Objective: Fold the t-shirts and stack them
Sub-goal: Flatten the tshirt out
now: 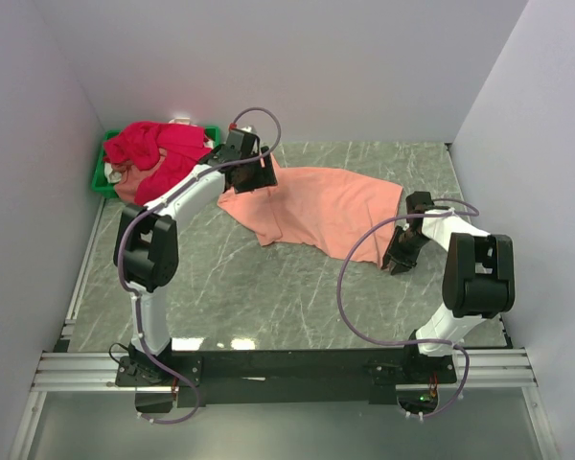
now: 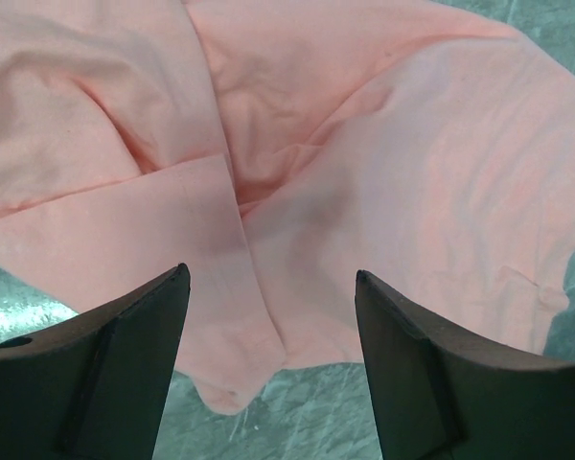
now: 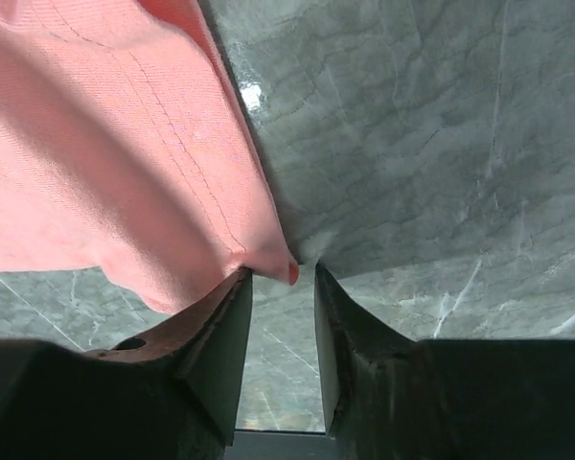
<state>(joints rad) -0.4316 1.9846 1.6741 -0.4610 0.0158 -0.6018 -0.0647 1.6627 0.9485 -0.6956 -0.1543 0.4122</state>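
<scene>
The salmon-peach t-shirt (image 1: 316, 206) lies spread and wrinkled across the middle of the table. My left gripper (image 1: 257, 178) hovers over its far left end. In the left wrist view the jaws (image 2: 271, 273) stand wide open, with the shirt's folded edge (image 2: 240, 364) below and between them. My right gripper (image 1: 399, 259) is at the shirt's near right corner. In the right wrist view the gripper (image 3: 283, 271) has a narrow gap; the shirt's corner (image 3: 268, 259) rests at the left fingertip, not pinched. Crimson-pink t-shirts (image 1: 158, 149) lie heaped at the back left.
A small green bin (image 1: 100, 178) sits under the crimson heap against the left wall. White walls close in the left, back and right sides. Bare marble table (image 1: 268, 297) lies between the shirt and the arm bases.
</scene>
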